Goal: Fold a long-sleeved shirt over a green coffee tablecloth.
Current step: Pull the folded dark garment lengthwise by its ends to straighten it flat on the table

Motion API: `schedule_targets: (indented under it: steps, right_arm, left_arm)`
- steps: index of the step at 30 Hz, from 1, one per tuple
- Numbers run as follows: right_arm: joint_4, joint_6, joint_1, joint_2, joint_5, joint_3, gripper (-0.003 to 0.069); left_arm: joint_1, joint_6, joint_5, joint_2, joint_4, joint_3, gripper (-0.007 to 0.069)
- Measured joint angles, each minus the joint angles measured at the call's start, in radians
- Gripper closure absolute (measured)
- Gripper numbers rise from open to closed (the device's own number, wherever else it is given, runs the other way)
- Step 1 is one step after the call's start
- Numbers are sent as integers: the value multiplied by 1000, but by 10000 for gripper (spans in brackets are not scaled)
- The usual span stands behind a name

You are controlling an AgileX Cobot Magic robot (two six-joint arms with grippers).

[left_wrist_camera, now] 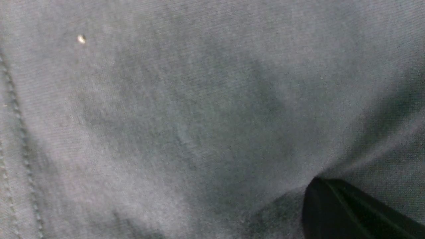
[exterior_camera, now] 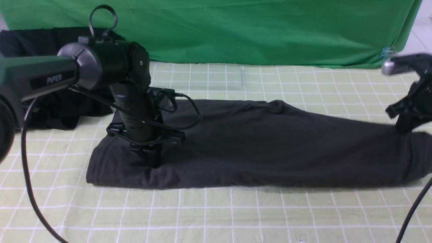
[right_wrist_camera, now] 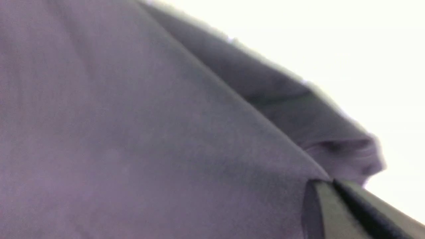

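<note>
The long-sleeved shirt [exterior_camera: 270, 145] lies as a long charcoal strip across the green coffee tablecloth [exterior_camera: 236, 209]; its logo is hidden. My left gripper [exterior_camera: 154, 162] points straight down into the strip's left end, shut on a pinch of cloth. In the left wrist view the grey shirt [left_wrist_camera: 199, 99] fills the picture and puckers toward one dark fingertip [left_wrist_camera: 332, 205]. At the right end, my right gripper [exterior_camera: 403, 126] is blurred and shut on the shirt's edge. The right wrist view has shirt fabric [right_wrist_camera: 132, 132] drawn taut up to the fingertip [right_wrist_camera: 332, 212].
A plain green backdrop [exterior_camera: 236, 30] hangs across the back, with a blue clip [exterior_camera: 388, 52] at its right corner. A black pile of garments [exterior_camera: 50, 104] sits at the back left. Arm cables [exterior_camera: 27, 175] [exterior_camera: 415, 209] trail down toward the front edge.
</note>
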Motion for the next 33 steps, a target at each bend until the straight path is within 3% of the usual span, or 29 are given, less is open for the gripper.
schedule_targets:
  steps: [10,14,15,19,22,24,25,26,28,29,33]
  right_arm:
    - [-46,6,0,126,-60,-40,634]
    - [-99,63,0,145,-67,-40,543]
    - [-114,91,0,146,-64,-46,456]
    - [-128,146,3,123,-35,-101,264]
    - [-111,176,17,79,-17,-154,233]
    - [-72,161,31,58,-16,-178,256]
    - [16,83,62,32,-16,-201,335]
    - [28,70,67,31,-16,-204,347]
    - [192,-81,131,30,-24,-213,537]
    - [236,-110,152,39,-29,-213,579]
    - [338,-171,230,100,-65,-213,645]
  left_arm:
    - [0,0,5,0,0,-1,629]
    - [0,0,5,0,-1,-1,629]
    - [0,-6,7,0,-1,-4,629]
    - [0,-26,27,-6,17,-36,629]
    - [9,-51,32,-30,43,-91,629]
    - [18,-62,36,-43,49,-130,629]
    - [29,-72,39,-53,49,-180,629]
    - [32,-73,40,-54,50,-186,629]
    - [55,-84,41,-56,50,-234,629]
    - [61,-86,42,-56,48,-241,629]
    - [81,-98,47,-46,33,-245,629]
